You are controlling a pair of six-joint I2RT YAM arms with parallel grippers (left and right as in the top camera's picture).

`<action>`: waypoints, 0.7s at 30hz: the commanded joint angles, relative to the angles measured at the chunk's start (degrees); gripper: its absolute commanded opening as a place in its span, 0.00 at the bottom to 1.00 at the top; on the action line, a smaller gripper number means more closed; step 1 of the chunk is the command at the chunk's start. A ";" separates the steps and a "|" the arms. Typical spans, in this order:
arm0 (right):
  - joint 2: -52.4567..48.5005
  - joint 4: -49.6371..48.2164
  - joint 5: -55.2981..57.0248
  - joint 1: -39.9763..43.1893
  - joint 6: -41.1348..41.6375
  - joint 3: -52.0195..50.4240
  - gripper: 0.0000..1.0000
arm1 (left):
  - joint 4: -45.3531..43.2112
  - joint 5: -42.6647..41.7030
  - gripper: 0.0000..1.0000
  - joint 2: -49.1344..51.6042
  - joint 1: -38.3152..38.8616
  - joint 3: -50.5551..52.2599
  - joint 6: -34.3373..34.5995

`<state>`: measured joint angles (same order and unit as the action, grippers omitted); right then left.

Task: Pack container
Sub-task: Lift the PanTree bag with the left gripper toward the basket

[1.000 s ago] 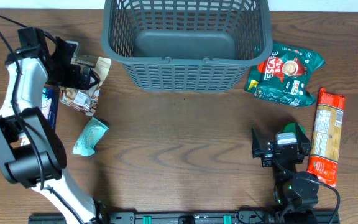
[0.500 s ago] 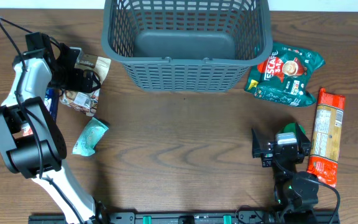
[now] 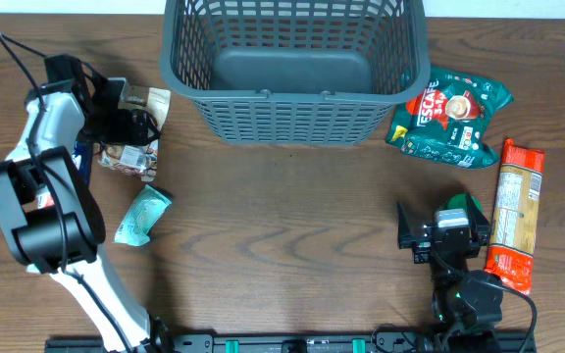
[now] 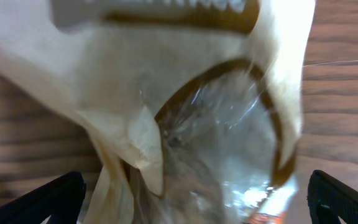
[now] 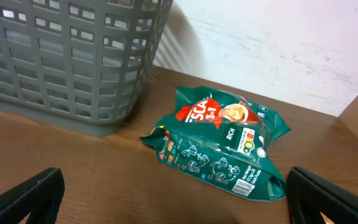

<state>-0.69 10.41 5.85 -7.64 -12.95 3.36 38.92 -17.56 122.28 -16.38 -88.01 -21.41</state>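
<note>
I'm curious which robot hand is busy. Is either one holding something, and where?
Nothing is held. The left gripper hangs open around the cream packet, not closed on it; the right gripper is open and empty.

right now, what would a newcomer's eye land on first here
The big dark grey basket at the far middle of the table, standing empty, draws the eye first. Next the bright green coffee packet just right of it, with an orange packet nearer the right edge. On the left, the left gripper hangs open close over a beige packet.
</note>
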 commanded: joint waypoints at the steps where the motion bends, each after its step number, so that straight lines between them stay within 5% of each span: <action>1: 0.37 0.02 -0.07 0.15 0.92 -0.24 0.99 | 0.55 1.33 0.99 2.32 0.13 -0.63 5.92; 7: 0.37 0.02 -0.07 0.15 0.92 -0.24 0.99 | 0.83 1.36 0.99 2.47 0.13 -0.61 6.08; 12: 0.37 0.02 -0.07 0.15 0.92 -0.24 0.99 | 0.85 1.38 0.09 2.47 0.13 -0.61 6.10; 21: 0.37 0.02 -0.07 0.15 0.92 -0.24 0.99 | 2.19 1.36 0.06 2.43 0.13 -0.63 6.49</action>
<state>-0.69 10.41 5.85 -7.64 -12.95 3.36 40.10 -16.73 123.00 -16.32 -88.99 -15.99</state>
